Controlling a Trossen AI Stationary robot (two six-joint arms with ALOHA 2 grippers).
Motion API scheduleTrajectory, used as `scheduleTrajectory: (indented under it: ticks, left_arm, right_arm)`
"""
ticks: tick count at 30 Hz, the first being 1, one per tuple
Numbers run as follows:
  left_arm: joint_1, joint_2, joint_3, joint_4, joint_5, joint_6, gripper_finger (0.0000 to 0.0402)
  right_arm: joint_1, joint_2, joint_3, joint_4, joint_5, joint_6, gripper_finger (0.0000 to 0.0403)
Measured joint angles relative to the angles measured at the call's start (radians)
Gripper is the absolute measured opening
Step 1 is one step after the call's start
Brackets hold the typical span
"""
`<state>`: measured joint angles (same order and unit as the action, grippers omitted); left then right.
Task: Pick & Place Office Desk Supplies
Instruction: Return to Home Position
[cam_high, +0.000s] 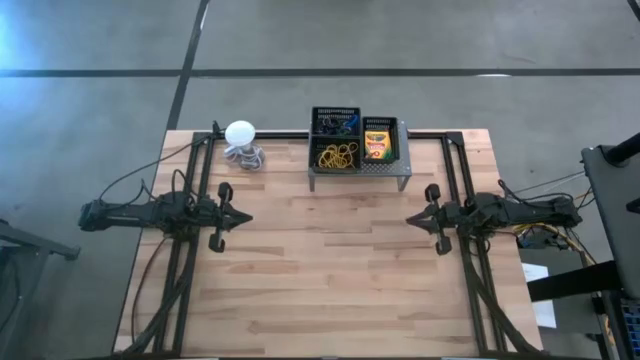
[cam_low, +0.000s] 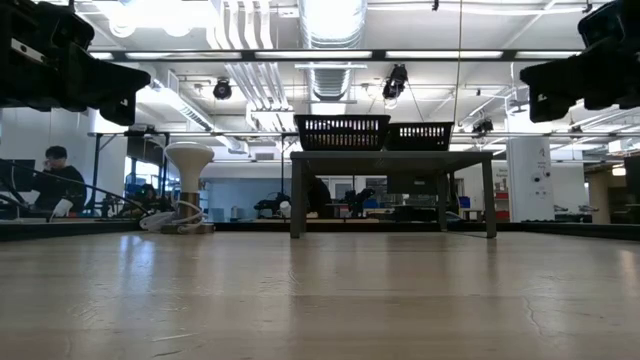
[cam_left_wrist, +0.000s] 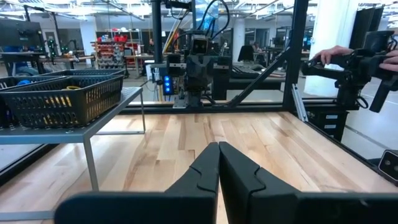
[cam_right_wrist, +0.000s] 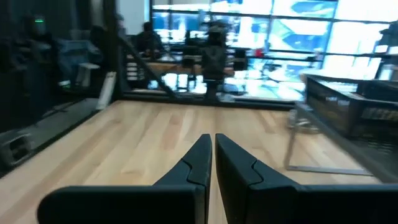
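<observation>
Currently crayon box (cam_high: 377, 143) lies lengthwise front-to-back in rt bin (cam_high: 380, 121).

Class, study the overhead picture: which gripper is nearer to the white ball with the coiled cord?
Left. The left gripper lies on the white ball's side of the table, almost in line with it. The right gripper is across the table, past the far end of the grey stand.

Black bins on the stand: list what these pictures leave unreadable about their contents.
Low view: the mesh walls of the black bins, seen level, hide all contents.
High view: the loops in the upper left bin are too small to count; the crayon box label is too small to read.
Right wrist view: the picture's edge cuts off the nearest bin.
</observation>
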<state>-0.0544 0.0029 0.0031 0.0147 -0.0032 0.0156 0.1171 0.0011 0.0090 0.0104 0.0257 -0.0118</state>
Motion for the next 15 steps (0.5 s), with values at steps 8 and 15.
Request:
scheduleTrajectory:
  ticks: [8,15]
  left_arm:
    - [0.000,0.000,0.000,0.000,0.000,0.000,0.0016]
    - [0.000,0.000,0.000,0.000,0.000,0.000,0.0016]
  right_arm:
    - [-0.164,-0.001,0.000,0.001,-0.069,-0.065,0.0017]
    - [-0.188,-0.001,0.000,0.004,-0.086,-0.028,0.0017]
